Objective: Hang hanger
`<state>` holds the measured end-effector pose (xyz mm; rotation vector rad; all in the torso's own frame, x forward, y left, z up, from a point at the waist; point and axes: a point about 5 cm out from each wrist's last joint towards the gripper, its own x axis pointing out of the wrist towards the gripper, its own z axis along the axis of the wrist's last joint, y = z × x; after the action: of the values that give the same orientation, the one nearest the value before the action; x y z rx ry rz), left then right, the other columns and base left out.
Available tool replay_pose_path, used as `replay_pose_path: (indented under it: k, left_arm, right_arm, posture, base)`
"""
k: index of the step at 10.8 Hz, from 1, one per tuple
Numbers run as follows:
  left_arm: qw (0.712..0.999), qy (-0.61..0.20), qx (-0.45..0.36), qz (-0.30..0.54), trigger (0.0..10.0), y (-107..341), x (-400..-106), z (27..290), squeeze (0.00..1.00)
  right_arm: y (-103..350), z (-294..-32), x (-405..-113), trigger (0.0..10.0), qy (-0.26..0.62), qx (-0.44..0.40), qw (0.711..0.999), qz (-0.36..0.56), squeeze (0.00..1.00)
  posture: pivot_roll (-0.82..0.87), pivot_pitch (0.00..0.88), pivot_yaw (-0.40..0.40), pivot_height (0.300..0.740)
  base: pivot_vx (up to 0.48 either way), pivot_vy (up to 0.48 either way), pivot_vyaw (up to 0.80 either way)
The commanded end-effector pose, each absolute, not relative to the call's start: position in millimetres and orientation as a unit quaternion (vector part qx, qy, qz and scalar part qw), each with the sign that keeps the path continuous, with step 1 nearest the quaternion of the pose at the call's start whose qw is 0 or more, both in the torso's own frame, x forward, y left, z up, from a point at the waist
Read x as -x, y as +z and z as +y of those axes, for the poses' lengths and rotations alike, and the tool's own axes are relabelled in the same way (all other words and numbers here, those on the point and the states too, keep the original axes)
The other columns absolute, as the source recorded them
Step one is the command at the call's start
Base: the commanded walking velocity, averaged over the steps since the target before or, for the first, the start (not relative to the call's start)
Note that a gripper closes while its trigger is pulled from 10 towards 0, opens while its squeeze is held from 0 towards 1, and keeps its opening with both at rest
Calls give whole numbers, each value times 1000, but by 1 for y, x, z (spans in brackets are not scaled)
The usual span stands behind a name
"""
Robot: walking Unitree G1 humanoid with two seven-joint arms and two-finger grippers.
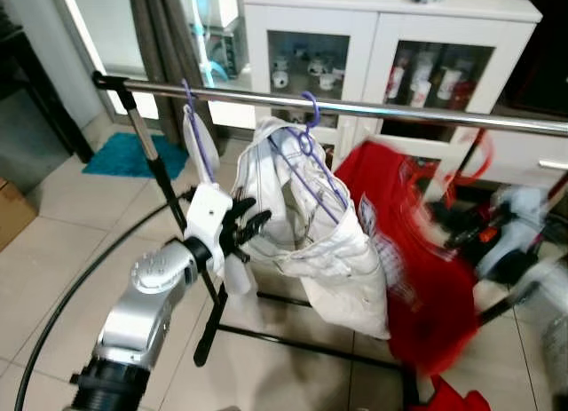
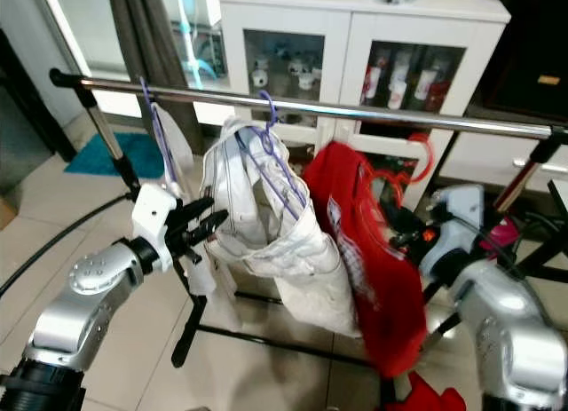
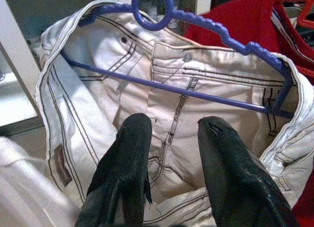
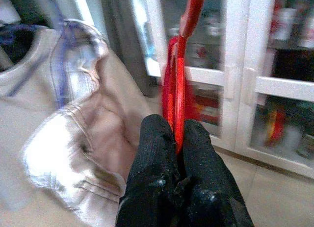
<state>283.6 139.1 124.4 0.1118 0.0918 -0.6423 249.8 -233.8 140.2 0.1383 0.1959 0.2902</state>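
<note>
A steel rail of a clothes rack runs across in front of me. White jeans hang from it on a purple hanger. My left gripper is open just left of the jeans, its fingers pointing at the waistband without touching it. A red shirt on a red hanger hangs to the right of the jeans, its hook below the rail. My right gripper is shut on that red hanger, and it looks blurred in the eye views.
A second purple hanger with a pale garment hangs near the rail's left end. Behind the rack stands a white glass-door cabinet. A teal mat, a black cable and the rack's base bars are on the tiled floor.
</note>
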Motion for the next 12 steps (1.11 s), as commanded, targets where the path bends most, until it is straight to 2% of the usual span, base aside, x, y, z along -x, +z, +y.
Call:
replay_pose_path:
  k: [1,2,3,5,7,12]
  left_arm:
    - [947,-313,-57,47,10000,125,-281,138,0]
    - [947,-313,-56,49,10000,123,-279,137,0]
    - [947,-314,-51,52,10000,121,-275,136,0]
    - [947,-312,-47,52,10000,121,-271,137,0]
    - [948,-310,-44,56,10000,120,-268,138,0]
    - [952,-296,-45,57,10000,121,-269,141,0]
  right_arm:
    - [139,-225,-248,10000,120,-76,986,84,0]
    - [131,-217,-245,10000,109,-92,986,89,0]
    - [111,-196,-237,10000,87,-108,984,113,0]
    - [108,-182,-229,10000,83,-113,983,121,0]
    - [109,-174,-228,10000,78,-109,983,123,0]
    - [115,-167,-236,10000,109,-75,984,121,0]
  posture:
    - [-169,0,37,740]
    - [-166,0,35,740]
    - [-163,0,30,740]
    - [-166,0,29,740]
    - [-163,0,24,740]
    - [-154,0,7,740]
  base:
    - [0,0,0]
    - [0,0,0]
    - [0,0,0]
    - [-255,0,-716]
    - [-298,0,-794]
    - [-335,0,0]
